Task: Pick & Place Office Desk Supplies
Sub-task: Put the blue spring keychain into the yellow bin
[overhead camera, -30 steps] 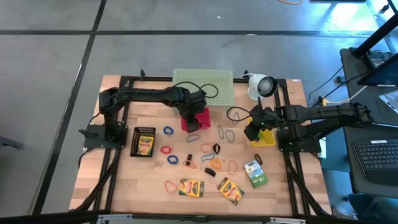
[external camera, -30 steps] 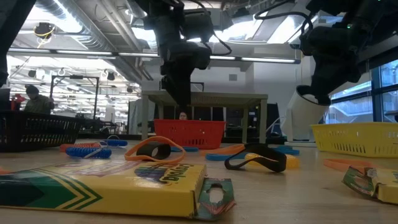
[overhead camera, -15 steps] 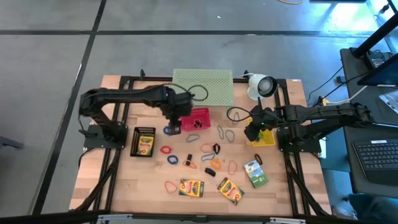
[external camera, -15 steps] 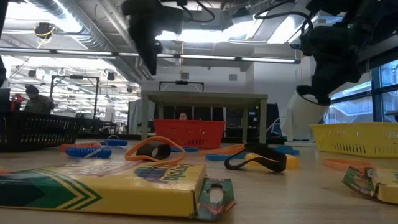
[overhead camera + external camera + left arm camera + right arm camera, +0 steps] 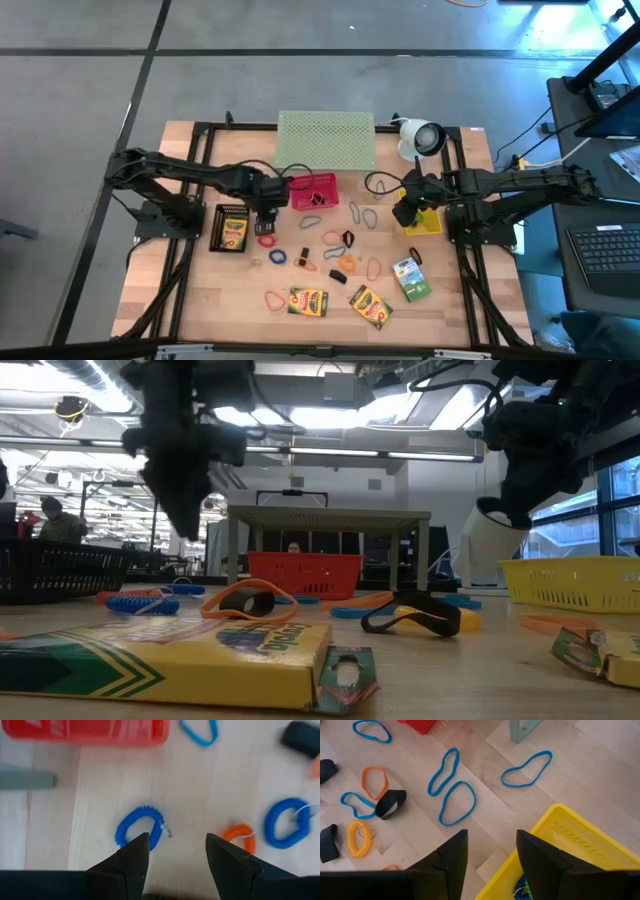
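Note:
My left gripper hangs open above the table, just left of the red basket; its fingers stand over a blue coil loop, clear of it. An orange coil and another blue coil lie flat beside it. My right gripper waits open above the near-left corner of the yellow basket. Rubber bands and small clips lie scattered mid-table. Crayon boxes lie flat near the front, and one lies in the black basket.
A pale green mesh stand stands at the far edge, and a white round device to its right. Blue rubber bands lie between the red and yellow baskets. Black frame rails run along the table's left and right sides.
My left gripper has swung from above the red basket toward the table's left edge, sinking a little, and now hangs over the blue coil loop. It carries nothing. The things on the table lie as before.

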You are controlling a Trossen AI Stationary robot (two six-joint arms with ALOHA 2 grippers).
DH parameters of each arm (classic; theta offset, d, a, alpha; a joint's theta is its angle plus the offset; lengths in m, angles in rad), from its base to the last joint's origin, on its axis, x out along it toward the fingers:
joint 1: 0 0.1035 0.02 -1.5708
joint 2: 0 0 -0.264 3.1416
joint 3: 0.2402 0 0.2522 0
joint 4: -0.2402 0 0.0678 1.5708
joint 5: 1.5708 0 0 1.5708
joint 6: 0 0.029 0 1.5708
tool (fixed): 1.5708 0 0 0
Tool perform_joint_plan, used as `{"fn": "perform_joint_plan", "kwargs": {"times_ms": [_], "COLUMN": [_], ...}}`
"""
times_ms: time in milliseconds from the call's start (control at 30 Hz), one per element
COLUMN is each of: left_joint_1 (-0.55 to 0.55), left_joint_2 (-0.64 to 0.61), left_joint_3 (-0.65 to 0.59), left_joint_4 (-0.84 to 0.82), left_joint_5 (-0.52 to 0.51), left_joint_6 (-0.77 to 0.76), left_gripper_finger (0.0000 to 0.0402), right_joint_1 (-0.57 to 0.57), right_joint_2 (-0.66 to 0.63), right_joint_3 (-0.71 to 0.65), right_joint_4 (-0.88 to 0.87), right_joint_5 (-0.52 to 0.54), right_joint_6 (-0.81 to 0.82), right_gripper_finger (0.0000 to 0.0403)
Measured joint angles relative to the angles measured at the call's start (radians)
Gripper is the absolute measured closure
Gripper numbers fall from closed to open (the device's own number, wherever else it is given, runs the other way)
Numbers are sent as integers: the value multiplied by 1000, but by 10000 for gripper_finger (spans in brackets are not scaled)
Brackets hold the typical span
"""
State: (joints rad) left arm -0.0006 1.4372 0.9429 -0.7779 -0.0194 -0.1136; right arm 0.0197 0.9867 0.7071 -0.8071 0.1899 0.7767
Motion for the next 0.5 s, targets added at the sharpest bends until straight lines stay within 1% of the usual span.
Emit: {"fn": "perform_joint_plan", "kwargs": {"times_ms": [133,267,500], "left_joint_1": [0,0,0], "left_joint_2": [-10,-10,-9], "left_joint_3": [-72,-135,-174], "left_joint_4": [56,153,203], "left_joint_5": [-31,-38,-62], "left_joint_6": [32,54,66], "left_gripper_finger": [212,212,213], "right_joint_1": [0,0,0], "right_joint_2": [0,0,0], "right_joint_3": [0,0,0], "right_joint_4": [0,0,0], "right_joint_5": [0,-9,-26], "right_joint_6": [0,1,1], "right_gripper_finger": [234,234,234]}}
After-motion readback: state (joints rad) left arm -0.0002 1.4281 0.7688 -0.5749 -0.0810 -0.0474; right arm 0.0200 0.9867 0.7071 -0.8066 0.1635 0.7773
